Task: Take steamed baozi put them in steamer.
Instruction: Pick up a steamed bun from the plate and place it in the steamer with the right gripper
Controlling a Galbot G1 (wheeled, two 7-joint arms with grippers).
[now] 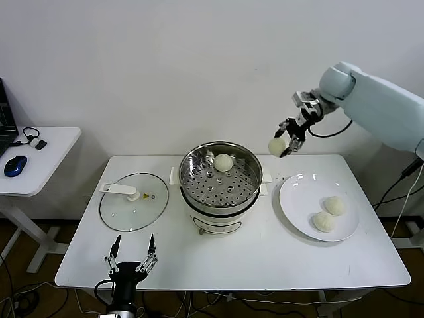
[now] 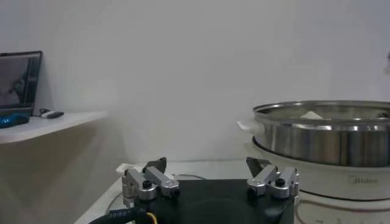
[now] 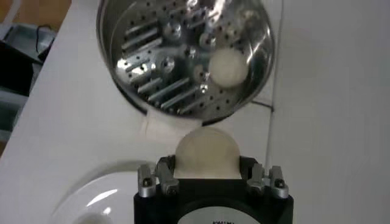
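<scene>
So far one baozi (image 1: 223, 161) sits in the steamer (image 1: 222, 199), the right gripper (image 1: 285, 142) carries a second above its rim, two wait on the plate (image 1: 298, 199); left gripper (image 1: 132, 255) idle, jaws apart.

We find the right gripper (image 1: 289, 141) raised, a baozi (image 1: 276, 146) between its fingers. Below and left of it stands the steamer (image 1: 222, 187), one bun (image 1: 223, 161) inside. Below it, the plate (image 1: 298, 212) bears two buns (image 1: 329, 213). Farther left lies the glass lid (image 1: 133, 201).
</scene>
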